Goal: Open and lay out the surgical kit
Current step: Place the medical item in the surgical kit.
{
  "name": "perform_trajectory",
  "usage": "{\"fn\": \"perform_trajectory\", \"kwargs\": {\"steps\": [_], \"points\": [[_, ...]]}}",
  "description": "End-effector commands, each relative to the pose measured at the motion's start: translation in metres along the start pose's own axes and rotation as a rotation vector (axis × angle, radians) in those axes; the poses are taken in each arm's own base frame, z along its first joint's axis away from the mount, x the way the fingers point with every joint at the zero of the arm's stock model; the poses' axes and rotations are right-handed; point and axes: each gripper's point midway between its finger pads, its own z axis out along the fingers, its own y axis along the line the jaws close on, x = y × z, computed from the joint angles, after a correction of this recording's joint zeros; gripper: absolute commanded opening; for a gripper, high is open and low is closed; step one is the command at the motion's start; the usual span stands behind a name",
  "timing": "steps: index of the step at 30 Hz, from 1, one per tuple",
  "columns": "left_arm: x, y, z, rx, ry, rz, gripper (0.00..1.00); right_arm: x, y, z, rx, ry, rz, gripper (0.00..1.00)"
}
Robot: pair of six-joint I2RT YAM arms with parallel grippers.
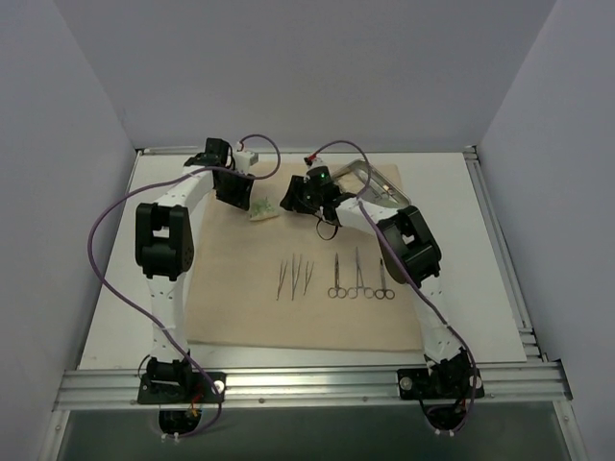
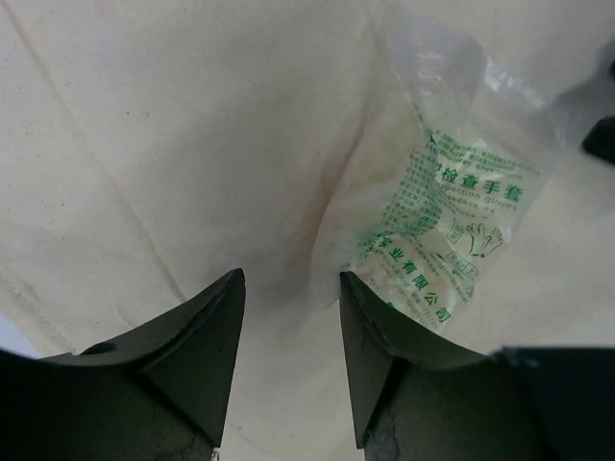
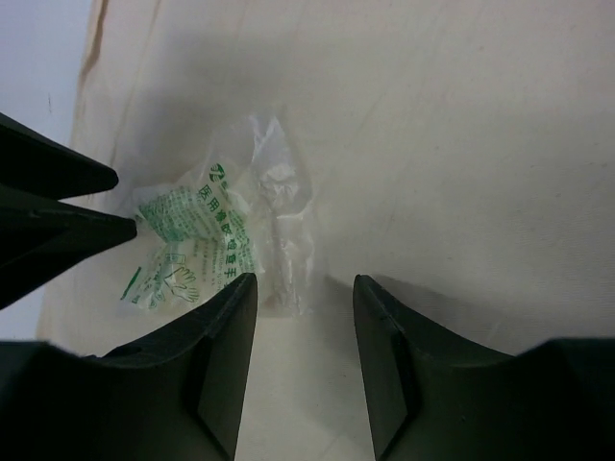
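The beige cloth wrap (image 1: 288,307) lies spread flat. On it lie thin tweezers (image 1: 294,276) and scissor-handled forceps (image 1: 359,279) in a row. A green-printed glove packet (image 1: 261,210) lies at the cloth's far part; it also shows in the left wrist view (image 2: 447,230) and in the right wrist view (image 3: 197,245). The steel tray (image 1: 377,181) sits at the far right, partly behind the right arm. My left gripper (image 2: 291,288) is open, just left of the packet. My right gripper (image 3: 305,288) is open, just right of the packet, over its clear edge.
White walls enclose the table on the left, the far side and the right. A metal rail (image 1: 307,384) runs along the near edge by the arm bases. Purple cables (image 1: 106,240) loop off both arms.
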Motion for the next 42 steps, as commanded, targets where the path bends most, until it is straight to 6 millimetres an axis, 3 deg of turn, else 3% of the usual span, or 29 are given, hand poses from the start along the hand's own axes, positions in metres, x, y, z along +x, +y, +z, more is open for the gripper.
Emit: {"fn": "perform_trajectory", "kwargs": {"steps": [1, 9, 13, 17, 20, 21, 23, 27, 34, 38, 42], "points": [[-0.031, 0.002, -0.007, -0.01, -0.104, 0.018, 0.52, -0.002, 0.037, 0.001, -0.143, -0.007, 0.033, 0.4], [-0.024, -0.004, -0.001, 0.017, -0.094, 0.022, 0.42, 0.015, 0.027, 0.013, -0.142, 0.04, 0.068, 0.38], [-0.023, -0.007, -0.002, 0.026, -0.094, 0.023, 0.27, 0.018, 0.019, 0.013, -0.119, 0.051, 0.088, 0.37], [-0.02, -0.011, -0.006, 0.038, -0.094, -0.003, 0.05, 0.014, 0.007, 0.008, -0.075, 0.037, 0.085, 0.36], [-0.02, -0.018, -0.015, 0.056, -0.11, -0.055, 0.02, 0.022, 0.005, 0.014, -0.089, 0.062, 0.091, 0.24], [-0.012, -0.021, -0.013, 0.066, -0.097, -0.071, 0.02, 0.019, 0.01, 0.016, -0.105, 0.058, 0.089, 0.17], [-0.014, -0.024, -0.018, 0.073, -0.122, -0.083, 0.02, 0.022, 0.013, 0.018, -0.127, 0.069, 0.094, 0.13], [-0.008, -0.032, -0.022, 0.099, -0.117, -0.133, 0.02, 0.009, 0.017, 0.016, -0.152, 0.044, 0.092, 0.0], [0.013, -0.034, -0.039, 0.112, -0.103, -0.183, 0.02, -0.057, 0.014, 0.012, -0.136, -0.106, 0.025, 0.0], [0.038, -0.038, -0.035, 0.119, -0.054, -0.191, 0.02, -0.065, 0.007, 0.026, -0.126, -0.127, -0.002, 0.0], [0.049, -0.04, -0.029, 0.145, -0.033, -0.234, 0.02, -0.067, 0.004, 0.037, -0.128, -0.132, -0.001, 0.0]]}}
